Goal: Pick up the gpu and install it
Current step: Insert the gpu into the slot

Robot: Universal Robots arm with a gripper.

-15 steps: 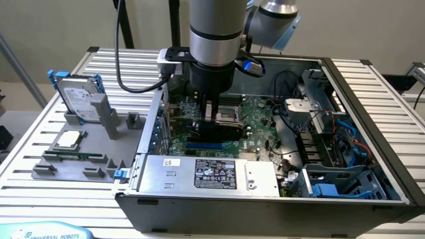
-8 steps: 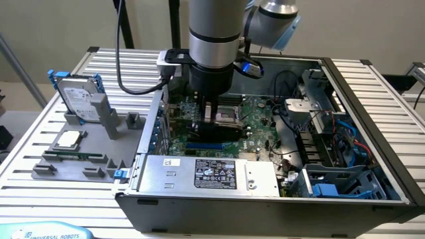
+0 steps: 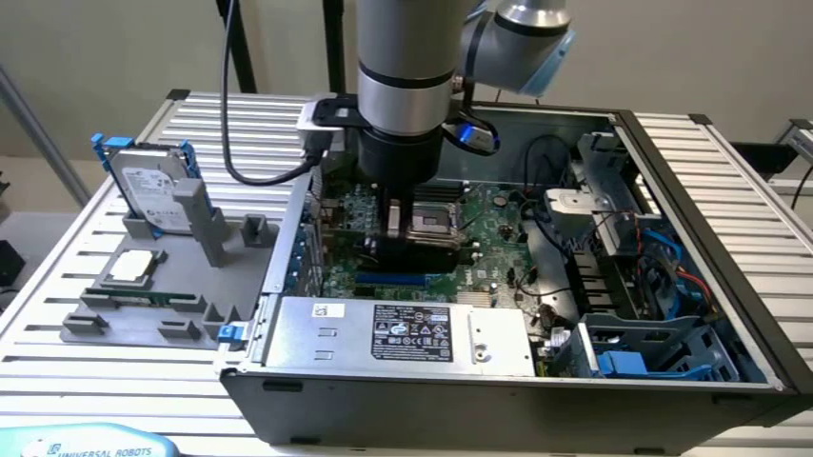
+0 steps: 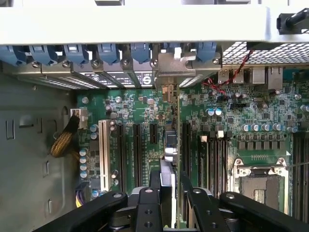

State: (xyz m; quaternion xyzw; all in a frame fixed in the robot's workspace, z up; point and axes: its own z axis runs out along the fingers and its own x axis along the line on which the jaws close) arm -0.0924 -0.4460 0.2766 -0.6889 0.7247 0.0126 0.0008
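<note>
In the wrist view I look down the gpu (image 4: pixel 170 147) edge-on: a thin card standing upright over the green motherboard (image 4: pixel 135 104) among the long expansion slots (image 4: pixel 137 154). Its silver end bracket (image 4: pixel 175 65) sits against the case's rear slot row with the blue clips (image 4: pixel 108 52). My gripper (image 4: pixel 170 181) is shut on the card, one black finger on each side of it. In the exterior view the gripper (image 3: pixel 409 249) reaches deep into the open computer case (image 3: pixel 711 228), low over the motherboard, and hides most of the card.
A silver hard drive with blue rails (image 3: pixel 152 190) and a small square CPU chip (image 3: pixel 133 268) rest on the grey fixture (image 3: pixel 140 319) at the exterior view's left. The power supply (image 3: pixel 394 333), blue drive cage (image 3: pixel 635 360) and cables (image 3: pixel 565 205) crowd the case. An open CPU socket (image 4: pixel 260 186) lies beside the slots.
</note>
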